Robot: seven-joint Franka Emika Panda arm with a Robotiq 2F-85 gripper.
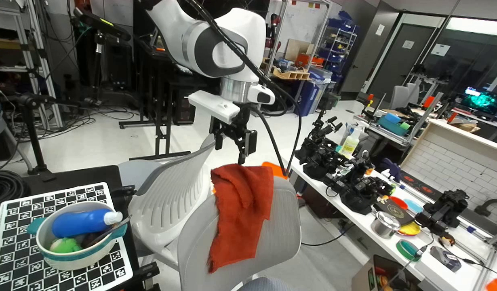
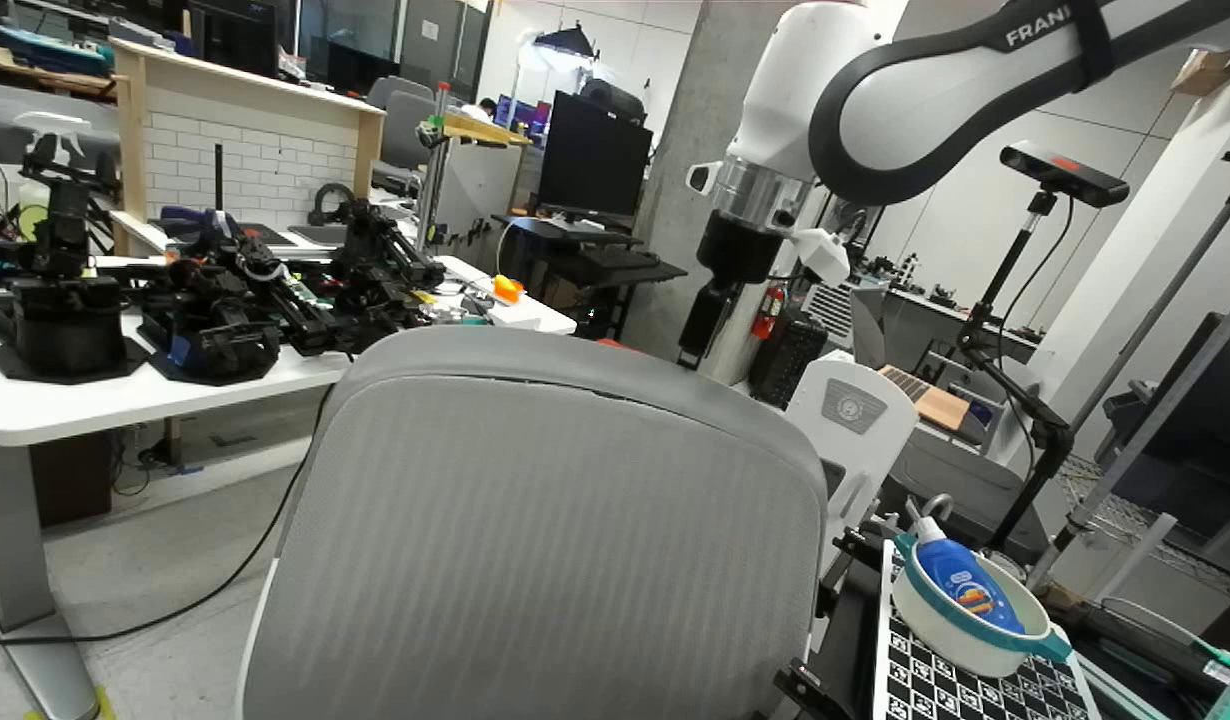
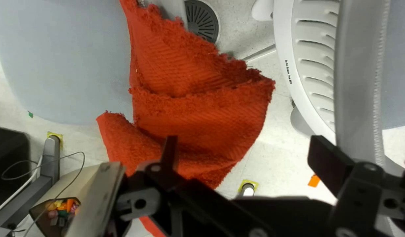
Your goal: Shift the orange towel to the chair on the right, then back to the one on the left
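Evidently, towel [image 1: 242, 214] hangs over the top edge of a chair [image 1: 284, 226].
Weight and friction probably hold it there; gripper [image 3: 244, 148] above, jaws spread wide and pinching nothing, presumably to leave it free.

Up close, two grey chairs [image 1: 283, 226] and one orange towel [image 1: 240, 218] — plus one robot arm [image 1: 214, 44] with one gripper [image 3: 246, 156] and two fingers [image 3: 327, 166]. One checkered board [image 1: 18, 238]. One bowl [image 1: 78, 261] with two teal handles [image 2: 1053, 645], holding one blue bottle [image 1: 79, 223] and one green item [image 1: 65, 245]. Farther off, one metal pot [image 1: 385, 225], one fire extinguisher [image 2: 768, 314] — and several small black arms [image 2: 63, 325], too crowded together to count.
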